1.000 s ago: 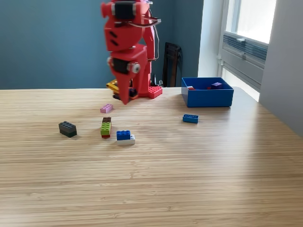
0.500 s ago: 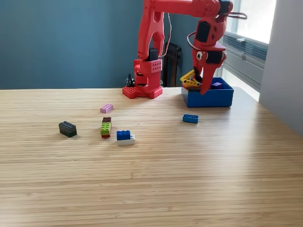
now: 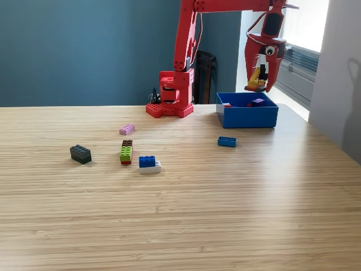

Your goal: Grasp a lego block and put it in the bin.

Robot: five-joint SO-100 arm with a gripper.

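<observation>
Gripper (image 3: 260, 84) hangs above the bin (image 3: 248, 117), its jaws closed on a yellow lego block (image 3: 255, 79) that shows between them, tilted rather than level. From the arm's red base (image 3: 171, 97), the bin sits at about three o'clock in the exterior view, resting on the wooden table (image 3: 180, 214); the held block is over the bin's far side, clear of the rim. Inside the bin a purple block (image 3: 258, 101) and a red piece (image 3: 227, 105) are visible. Contact on the yellow block appears to be across its side faces, though the jaws hide part of it and the exact seat cannot be confirmed. Judged as material: a small, rigid, light plastic brick with smooth, somewhat slippery walls; it should not deform or break, but a skewed grip may let it pivot. Best hold is square across two opposite flat sides, near the middle. Remaining on the table: a blue block (image 3: 227, 141) at roughly seven o'clock from the bin, a pink block (image 3: 127, 129), a green-and-brown stack (image 3: 126, 152), a blue-on-white stack (image 3: 149, 163) and a black block (image 3: 80, 153), all well apart from the bin. Release here should drop the brick inside.
</observation>
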